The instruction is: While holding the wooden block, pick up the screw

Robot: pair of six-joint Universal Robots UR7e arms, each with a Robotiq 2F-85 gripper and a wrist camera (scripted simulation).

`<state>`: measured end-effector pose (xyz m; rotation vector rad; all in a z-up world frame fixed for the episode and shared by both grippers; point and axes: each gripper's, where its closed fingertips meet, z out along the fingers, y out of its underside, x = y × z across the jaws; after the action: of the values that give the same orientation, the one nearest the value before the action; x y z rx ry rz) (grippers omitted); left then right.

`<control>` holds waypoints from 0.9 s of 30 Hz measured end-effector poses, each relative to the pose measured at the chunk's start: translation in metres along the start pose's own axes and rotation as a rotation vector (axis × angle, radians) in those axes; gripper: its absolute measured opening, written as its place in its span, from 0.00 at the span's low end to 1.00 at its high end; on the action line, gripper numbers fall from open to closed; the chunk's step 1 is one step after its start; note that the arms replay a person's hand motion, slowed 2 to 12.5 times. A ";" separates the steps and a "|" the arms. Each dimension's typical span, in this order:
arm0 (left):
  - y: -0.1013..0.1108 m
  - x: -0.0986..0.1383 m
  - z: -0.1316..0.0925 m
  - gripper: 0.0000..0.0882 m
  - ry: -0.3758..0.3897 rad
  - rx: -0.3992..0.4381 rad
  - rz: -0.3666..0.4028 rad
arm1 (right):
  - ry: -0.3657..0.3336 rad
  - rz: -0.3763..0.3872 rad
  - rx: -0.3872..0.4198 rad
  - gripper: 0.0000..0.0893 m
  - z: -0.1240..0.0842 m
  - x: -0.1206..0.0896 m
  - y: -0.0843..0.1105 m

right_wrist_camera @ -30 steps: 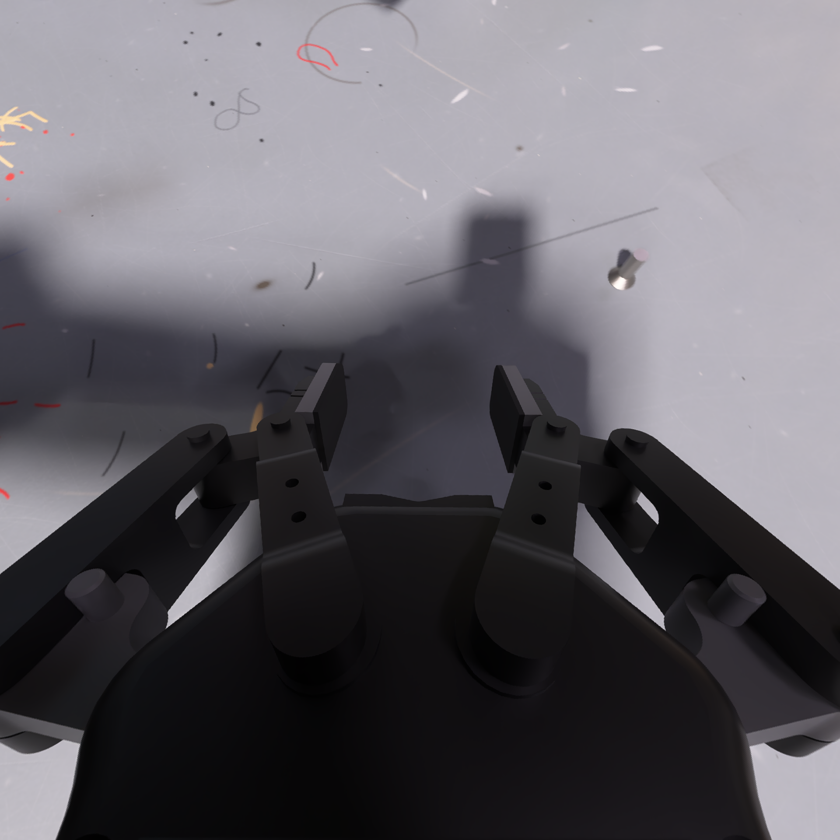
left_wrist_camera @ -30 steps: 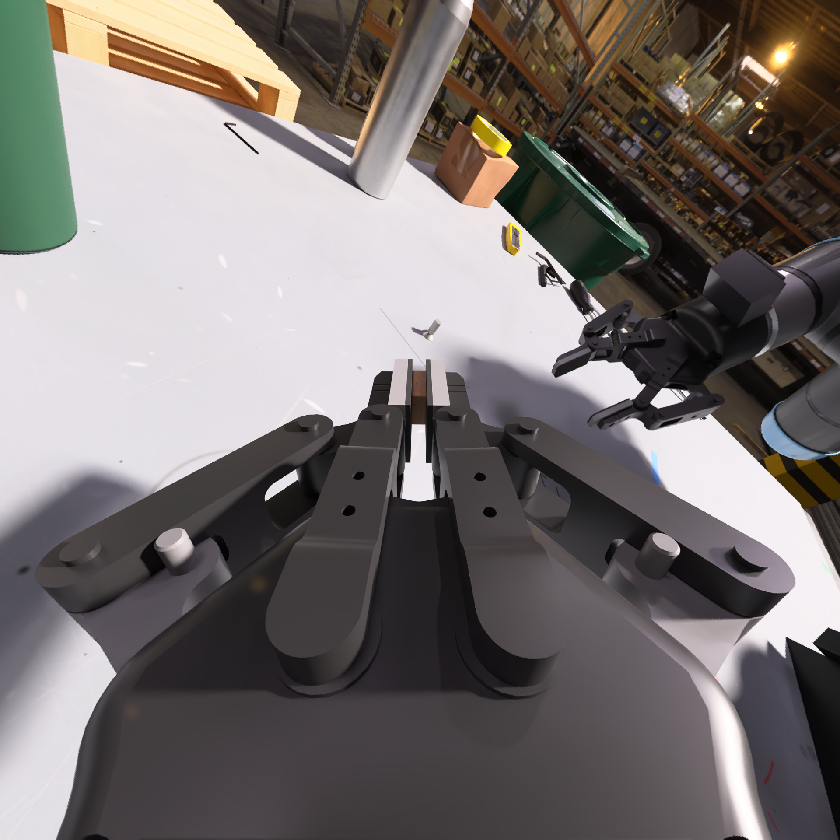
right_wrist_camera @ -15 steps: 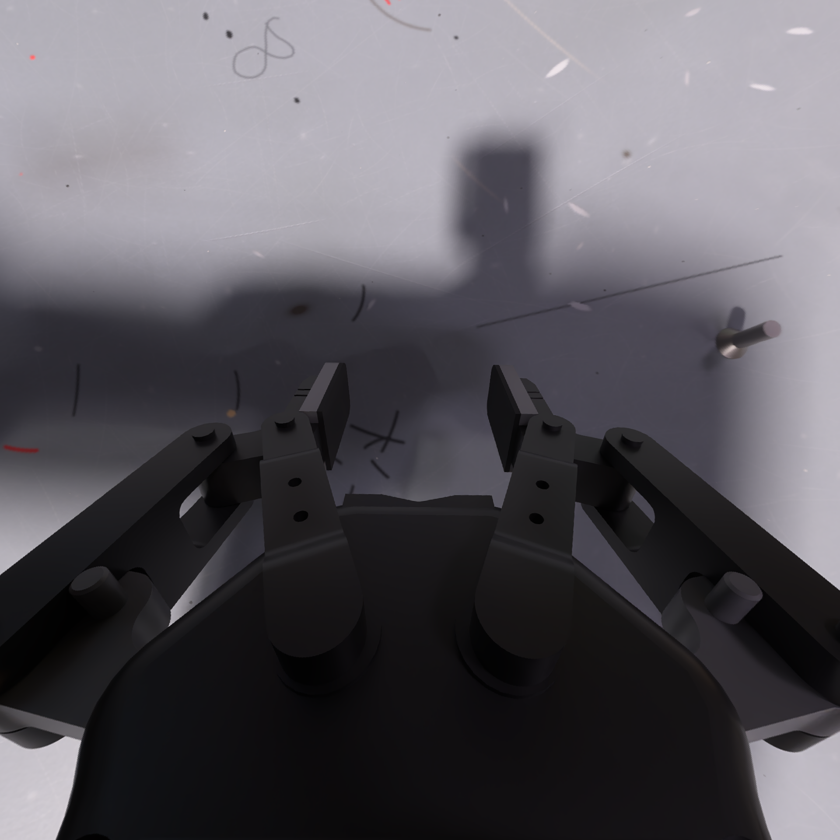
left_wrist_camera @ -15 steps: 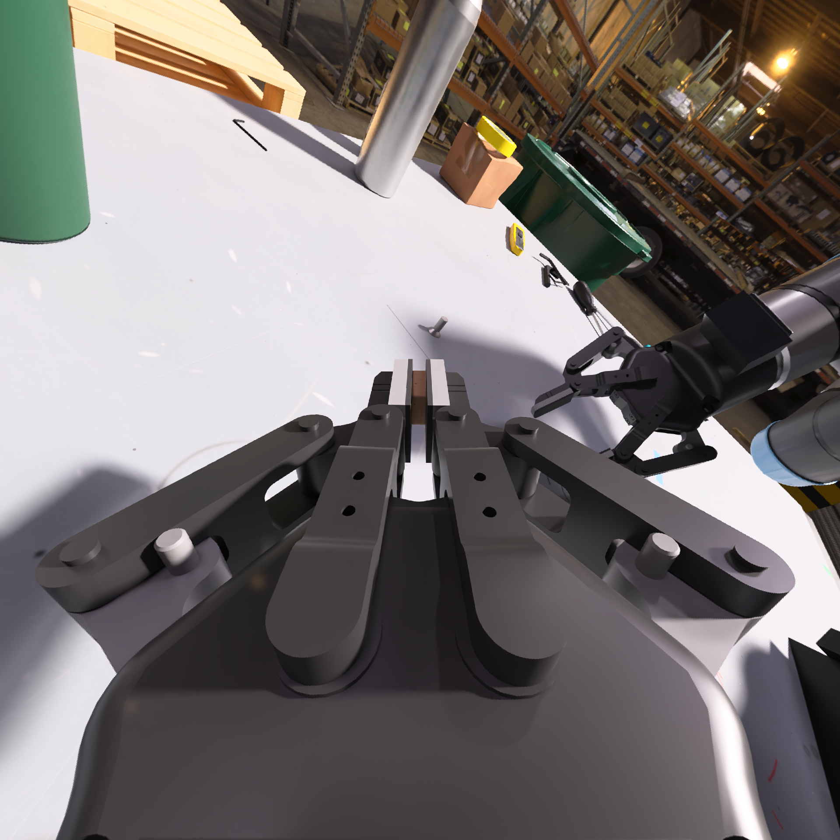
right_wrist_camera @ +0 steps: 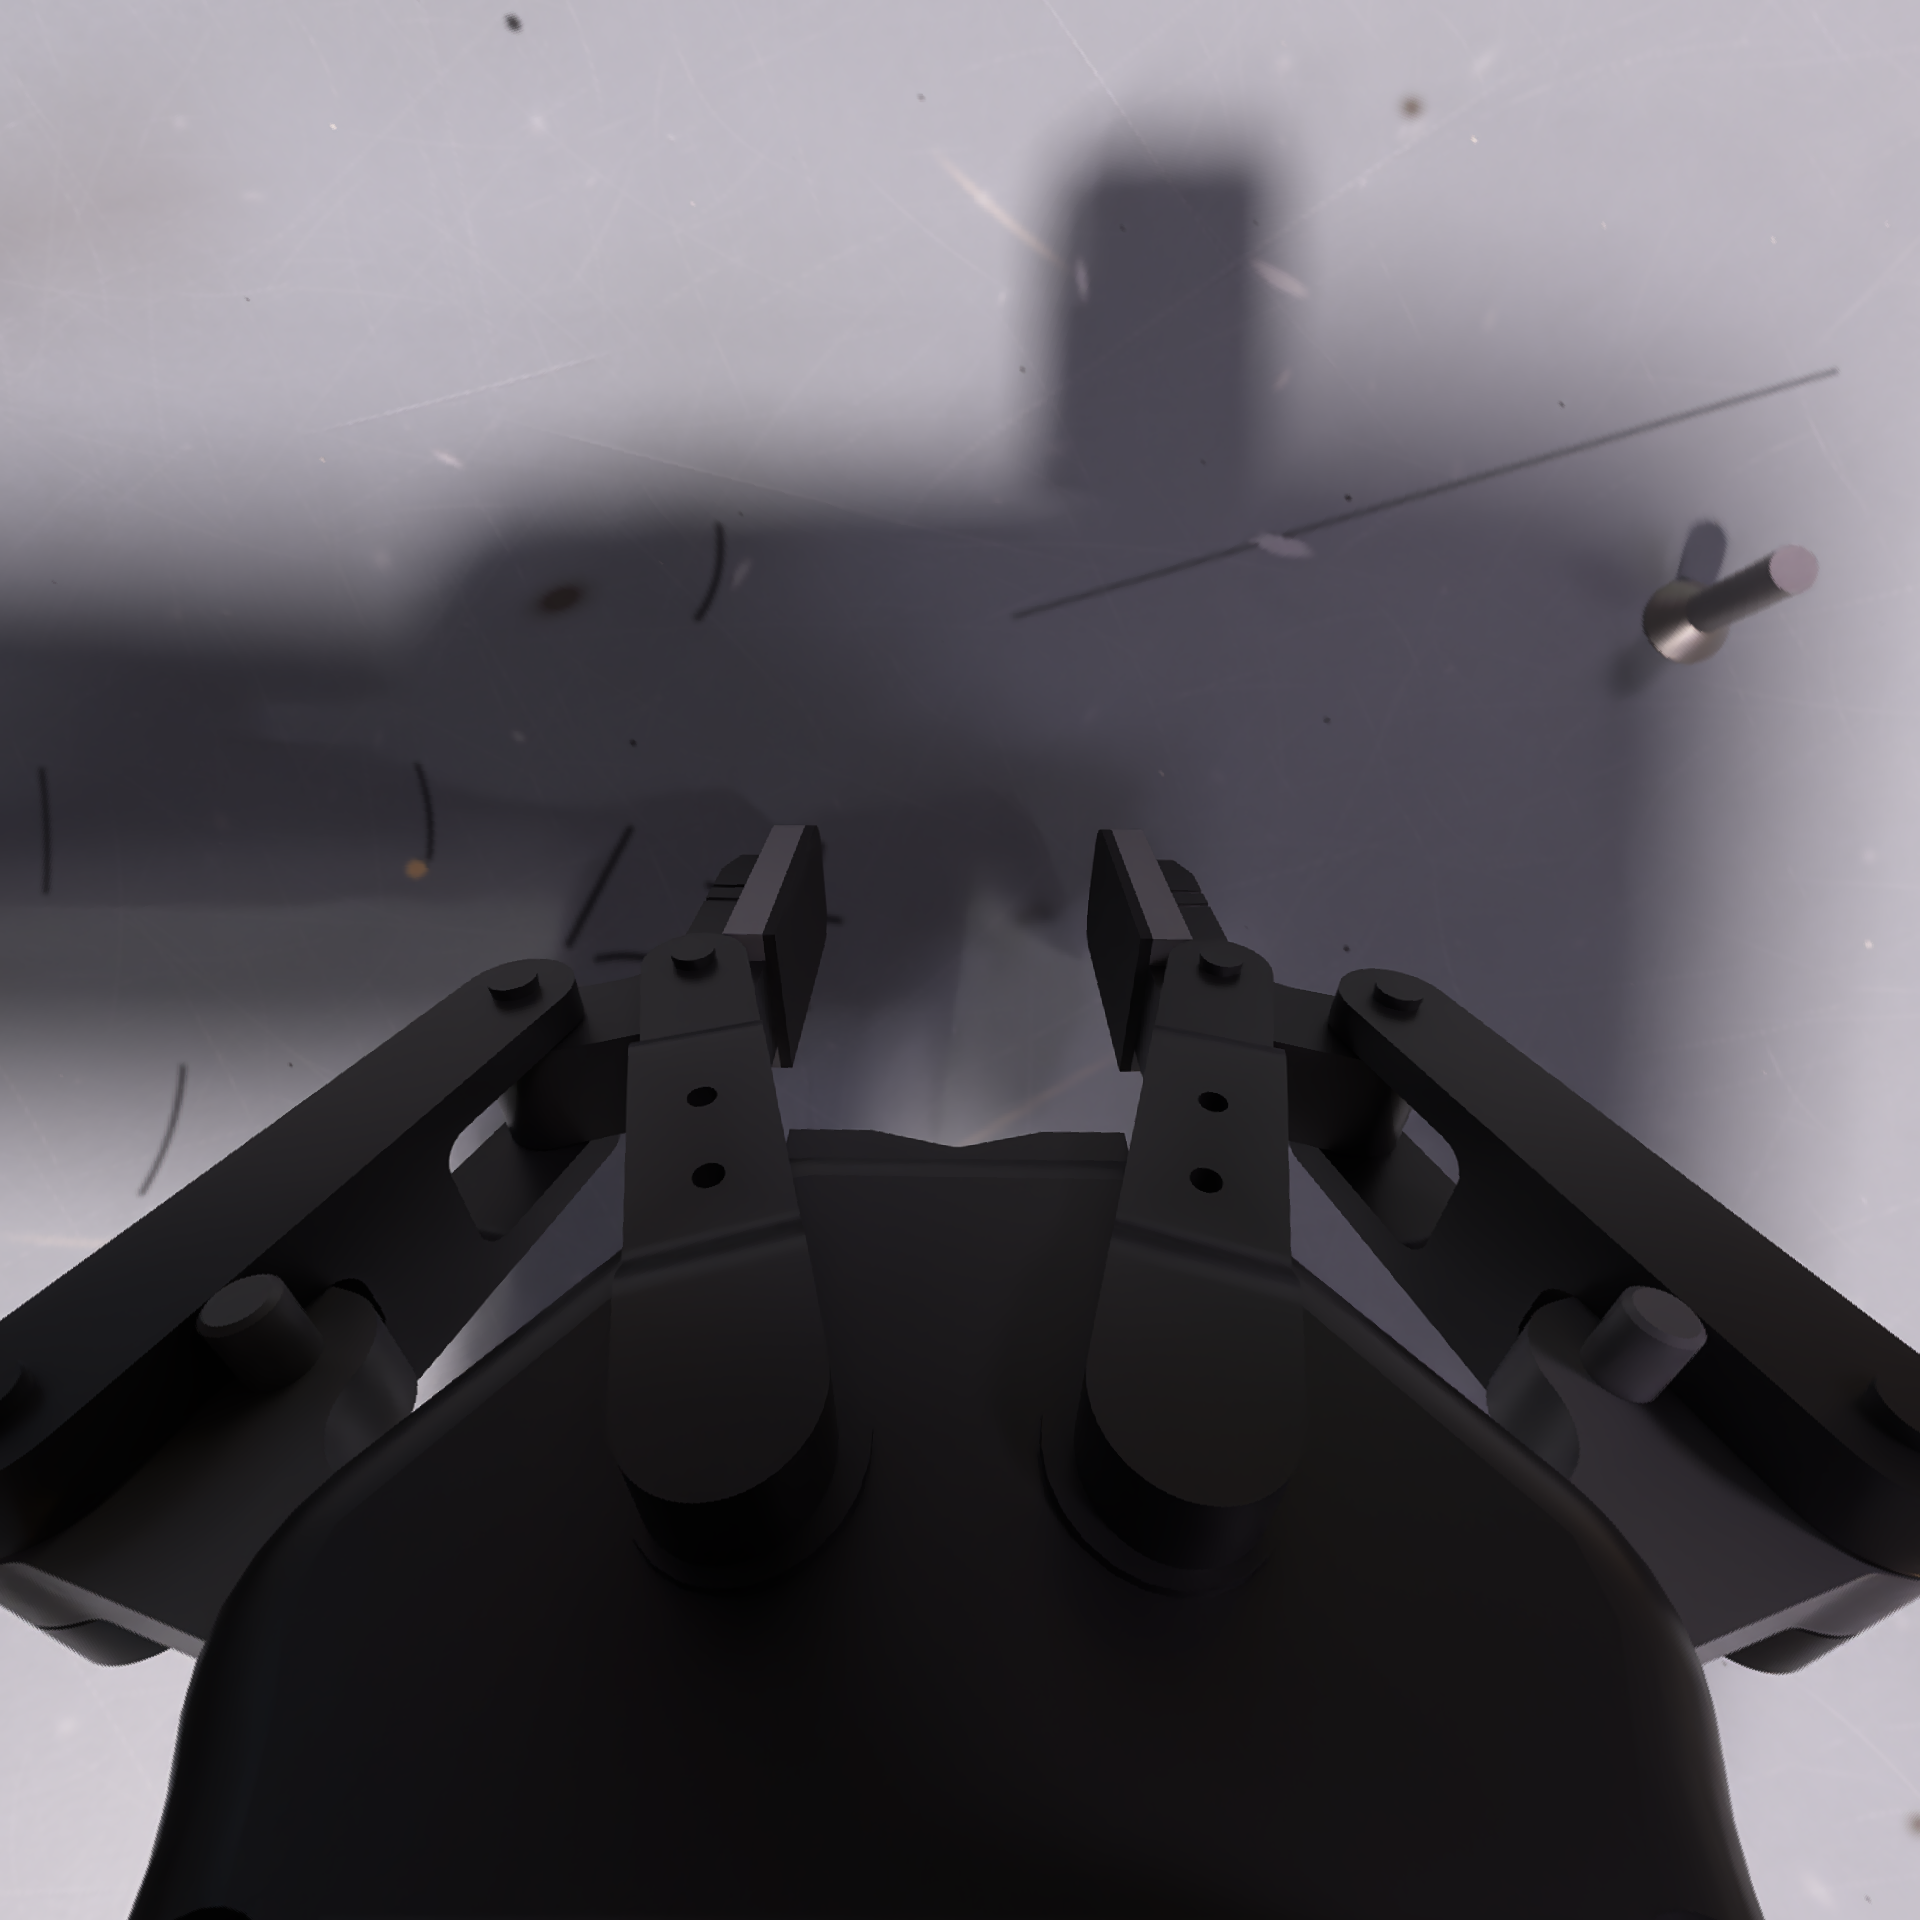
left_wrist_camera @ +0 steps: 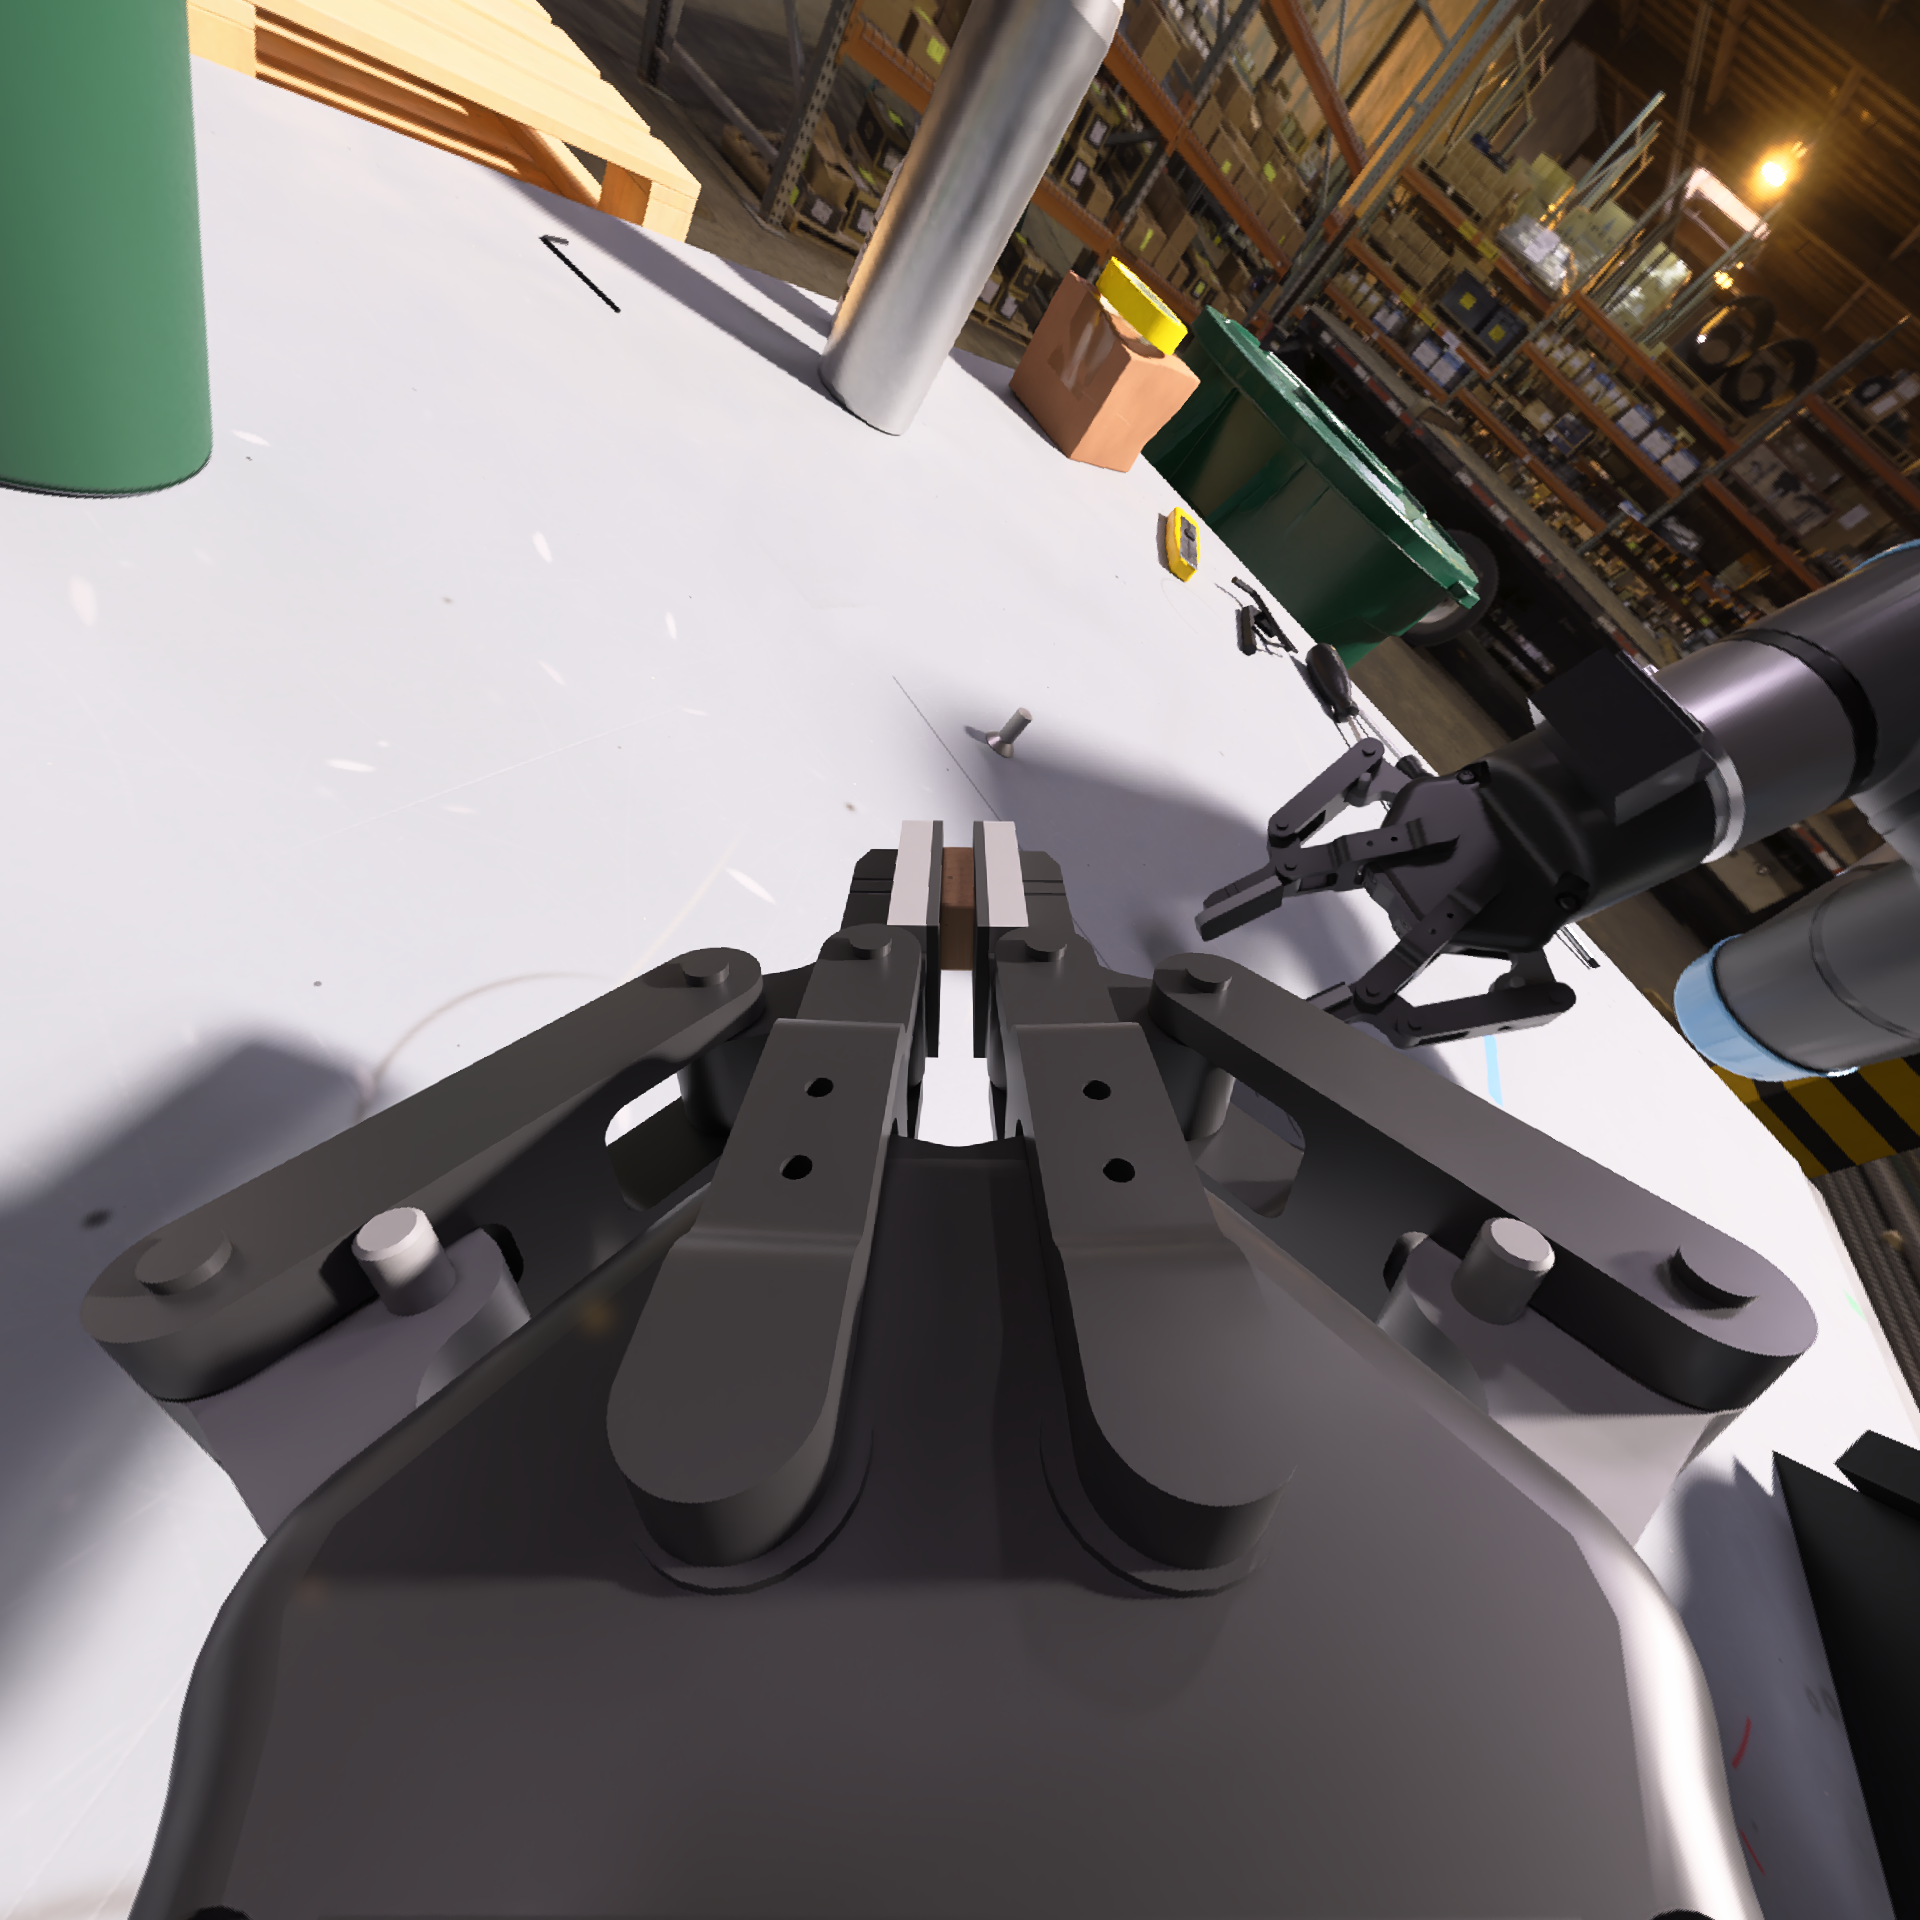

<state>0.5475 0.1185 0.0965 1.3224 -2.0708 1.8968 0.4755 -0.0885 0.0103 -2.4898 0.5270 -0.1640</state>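
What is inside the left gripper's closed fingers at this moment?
A small brown wooden block sits clamped between the pale pads of the left gripper. Only its narrow top strip shows; the fingers cover its sides and lower part. The screw lies apart on the table.

Left end effector [left_wrist_camera: 957, 883] clamped shut, right end effector [right_wrist_camera: 956, 925] spread, angled downward

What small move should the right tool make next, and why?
Probably shift the right tool sideways to its right until the screw lies between its open jaws. The screw lies on the table, off to the side, while the left tool holds the wooden block.
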 end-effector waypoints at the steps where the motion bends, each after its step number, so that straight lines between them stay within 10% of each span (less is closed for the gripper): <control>1: 0.001 0.000 0.001 0.06 0.002 -0.002 -0.002 | -0.002 0.005 -0.004 0.52 -0.001 0.002 0.002; 14: 0.005 0.003 0.010 0.06 0.024 -0.014 -0.015 | 0.077 0.131 0.133 0.57 -0.018 0.071 -0.037; 27: 0.009 0.011 0.017 0.06 0.046 -0.026 -0.016 | 0.134 0.174 0.021 0.49 0.022 0.137 -0.044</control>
<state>0.5436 0.0978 0.0909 1.2731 -2.0498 1.8691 0.6203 -0.0995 0.0177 -2.4092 0.7904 -0.2669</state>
